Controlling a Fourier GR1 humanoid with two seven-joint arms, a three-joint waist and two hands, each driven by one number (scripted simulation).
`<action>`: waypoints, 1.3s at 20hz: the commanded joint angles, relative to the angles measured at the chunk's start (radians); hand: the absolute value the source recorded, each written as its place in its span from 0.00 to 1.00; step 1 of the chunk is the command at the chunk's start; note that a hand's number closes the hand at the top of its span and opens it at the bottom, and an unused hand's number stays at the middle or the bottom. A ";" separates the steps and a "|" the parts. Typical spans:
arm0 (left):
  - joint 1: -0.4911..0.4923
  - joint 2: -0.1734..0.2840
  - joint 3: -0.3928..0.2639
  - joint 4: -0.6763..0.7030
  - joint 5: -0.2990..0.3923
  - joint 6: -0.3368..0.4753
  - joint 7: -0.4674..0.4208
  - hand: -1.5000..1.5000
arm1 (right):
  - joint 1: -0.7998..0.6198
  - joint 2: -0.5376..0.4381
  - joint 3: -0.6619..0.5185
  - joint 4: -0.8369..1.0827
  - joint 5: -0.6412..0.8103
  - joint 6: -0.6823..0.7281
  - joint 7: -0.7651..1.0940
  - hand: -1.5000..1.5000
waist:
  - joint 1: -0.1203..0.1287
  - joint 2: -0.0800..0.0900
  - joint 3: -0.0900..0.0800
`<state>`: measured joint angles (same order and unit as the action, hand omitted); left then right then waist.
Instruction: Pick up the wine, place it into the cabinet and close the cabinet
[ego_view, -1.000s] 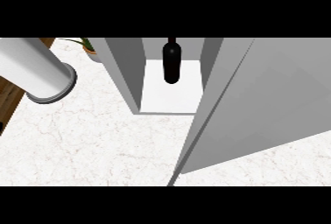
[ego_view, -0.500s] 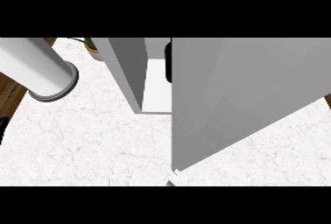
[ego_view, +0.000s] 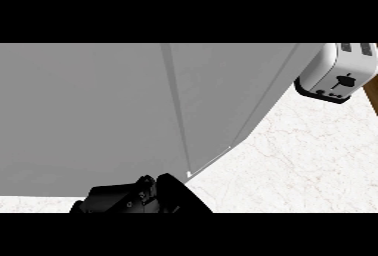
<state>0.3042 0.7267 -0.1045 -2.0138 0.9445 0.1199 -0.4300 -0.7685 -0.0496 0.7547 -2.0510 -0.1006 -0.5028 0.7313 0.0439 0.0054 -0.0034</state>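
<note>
Cabinet (ego_view: 96, 115) panels in plain grey fill most of the frame, from the left edge across the top to the upper right. A thin seam runs down it from the top centre to a point just below the middle of the frame, splitting the grey into a broad panel on the left and a narrower panel on the right. A second, fainter line slants through the right panel, from the upper right down towards the centre. The cabinet's right edge slopes from the upper right down to a pale corner near the lower centre. Its lower edge then runs left, almost level, to the left side of the frame. The cabinet's door still stands partly open, but with no opening showing. The wine cannot be seen, and whether it stands behind these panels cannot be told.

At the bottom of the frame, a little left of centre, is the right hand (ego_view: 140, 197). It is a black, lumpy shape cut off by the lower edge, and it lies over the cabinet's lower edge just left of the pale corner. Whether this hand is spread or closed cannot be made out, and it is unclear whether it touches the panel.

A white marbled counter (ego_view: 295, 165) with faint veins takes up the lower right and continues as a thin strip under the cabinet at the lower left. In the upper right corner stands a white toaster (ego_view: 332, 70) with a black base and a black lever on its end. It is just beside the cabinet's right edge. A brown strip (ego_view: 371, 97) shows at the right edge, below the toaster.
</note>
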 joint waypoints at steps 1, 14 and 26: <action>-0.008 0.001 0.022 -0.046 0.006 0.034 0.041 0.00 | -0.233 0.047 -0.089 0.209 -0.079 -0.051 -0.033 1.00 | 0.002 -0.004 0.002; -0.021 -0.087 -0.012 -0.054 -0.082 0.089 0.059 0.00 | -0.461 0.049 -0.304 0.772 -0.099 0.122 -0.310 1.00 | -0.017 0.000 0.003; -0.073 -0.102 0.042 0.008 -0.090 0.023 0.102 0.00 | -0.480 -0.002 -0.447 1.045 -0.132 0.288 -0.513 1.00 | -0.021 0.003 0.003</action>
<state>0.2592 0.6254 -0.0720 -2.0024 0.8544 0.1382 -0.3500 -1.2373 -0.0012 0.3838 -1.1558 -0.2528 -0.2396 0.2968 0.0277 -0.0207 -0.0042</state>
